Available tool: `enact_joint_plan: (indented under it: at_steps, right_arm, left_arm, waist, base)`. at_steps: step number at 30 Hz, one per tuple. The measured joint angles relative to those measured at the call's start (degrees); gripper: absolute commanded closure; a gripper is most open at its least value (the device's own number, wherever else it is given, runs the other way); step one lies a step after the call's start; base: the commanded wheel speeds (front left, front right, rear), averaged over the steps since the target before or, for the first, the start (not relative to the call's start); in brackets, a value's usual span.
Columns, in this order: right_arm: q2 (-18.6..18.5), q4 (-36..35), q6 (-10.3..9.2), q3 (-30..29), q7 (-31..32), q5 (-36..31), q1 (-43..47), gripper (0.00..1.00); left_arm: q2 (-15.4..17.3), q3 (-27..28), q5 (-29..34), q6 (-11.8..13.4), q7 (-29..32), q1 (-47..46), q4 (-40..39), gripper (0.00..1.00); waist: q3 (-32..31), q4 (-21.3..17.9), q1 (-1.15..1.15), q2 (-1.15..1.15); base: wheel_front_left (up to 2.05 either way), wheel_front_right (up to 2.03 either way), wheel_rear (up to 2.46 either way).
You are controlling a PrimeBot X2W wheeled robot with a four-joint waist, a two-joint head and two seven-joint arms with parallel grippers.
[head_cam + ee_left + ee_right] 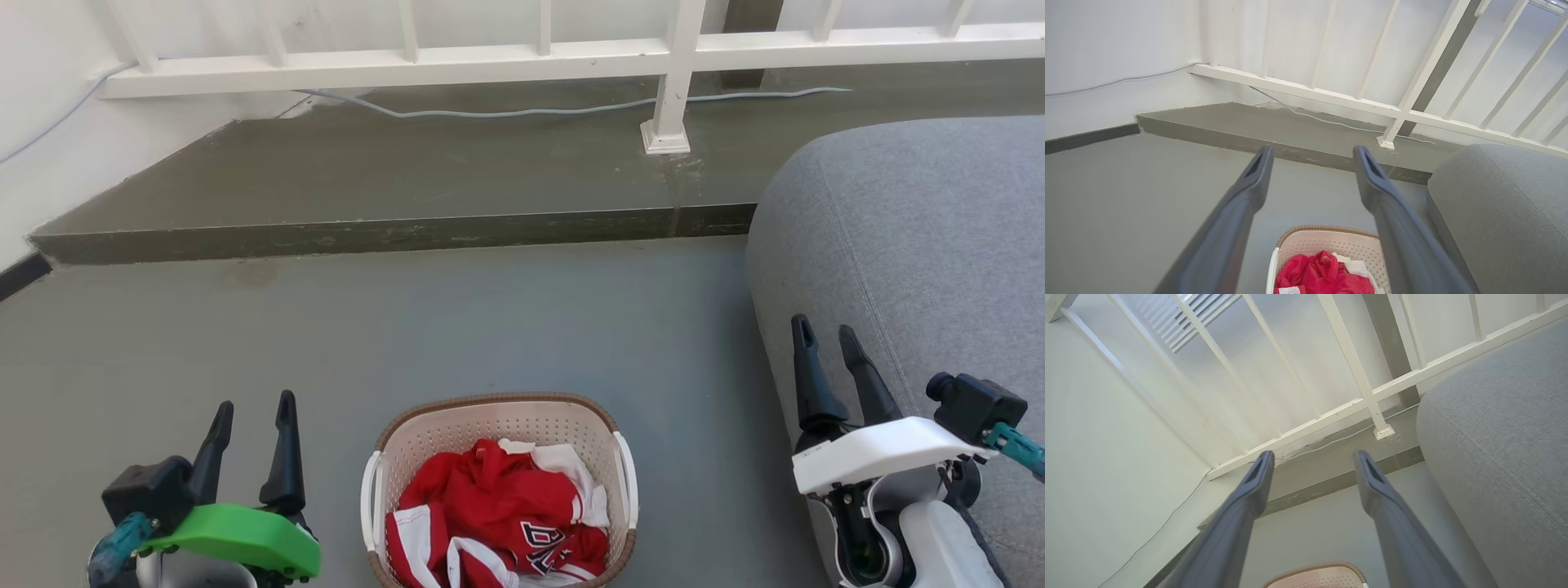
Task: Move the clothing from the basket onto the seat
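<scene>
Both claws stand with fingers spread and nothing between them: the left claw point(255, 401) to the left of the basket point(490, 400), the right claw point(823, 326) to the basket's right, seen against the side of the seat point(922, 237). Nothing of the task looks done yet. All the clothing point(498, 506) lies crumpled inside the basket, a heap of thin red fabric with white trim and a patch of black-and-white lettering, and the visible part of the seat carries no garment. Every piece, I judge, is left to lift out. The basket is cream perforated plastic, a rounded rectangle with a brown woven-look rim and white side handles. Right of the basket, the seat is a broad grey upholstered cushion, coarse-woven, round-cornered, with one seam. The basket rests on a smooth grey floor point(408, 327); beyond the basket run a low scuffed step point(367, 233), a pale cable point(531, 110) and a white railing point(408, 61).
</scene>
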Motion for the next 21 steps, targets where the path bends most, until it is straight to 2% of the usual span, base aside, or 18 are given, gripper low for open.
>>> enact_joint_plan:
  at_steps: [21]
  right_arm:
    - [-0.26, -2.92, -2.0, 3.46, -4.19, -16.89, 0.04, 0.0]
  left_arm:
    - [0.32, -2.9, 16.57, 2.03, -4.01, 1.33, -2.08, 0.0]
  waist:
    - [-0.3, -0.18, 0.0, 0.0]
  base:
    - [0.0, 0.0, 0.0]
